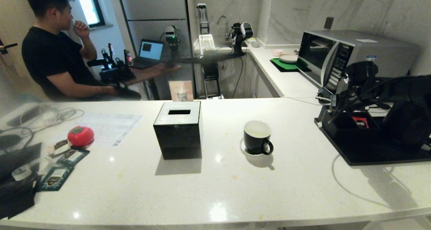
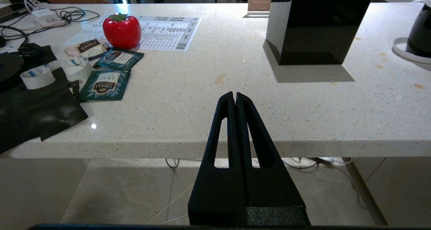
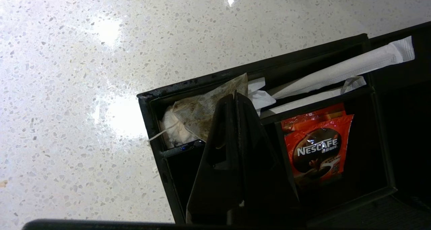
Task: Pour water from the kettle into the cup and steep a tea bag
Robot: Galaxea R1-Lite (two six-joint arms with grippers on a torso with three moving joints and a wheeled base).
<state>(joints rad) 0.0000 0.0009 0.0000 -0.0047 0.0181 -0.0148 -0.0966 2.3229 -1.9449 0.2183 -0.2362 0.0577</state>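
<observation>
Right gripper [image 3: 234, 96], jaws clenched on a crinkled, stained tea bag [image 3: 205, 110] in the black compartmented organizer [image 3: 158, 135]. Left gripper [image 2: 234, 96] clenched, empty, near the speckled counter [image 2: 208, 122]; glossy cup [image 1: 257, 136] centre.

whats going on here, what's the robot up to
The right gripper is down in a black organizer on the counter, its jaws shut at a tea bag in one compartment; whether it has hold of the bag is unclear. The cup sits on its saucer mid-counter, beside a tissue box. The left gripper is shut and idle off the counter's edge. A person sits in the background.
</observation>
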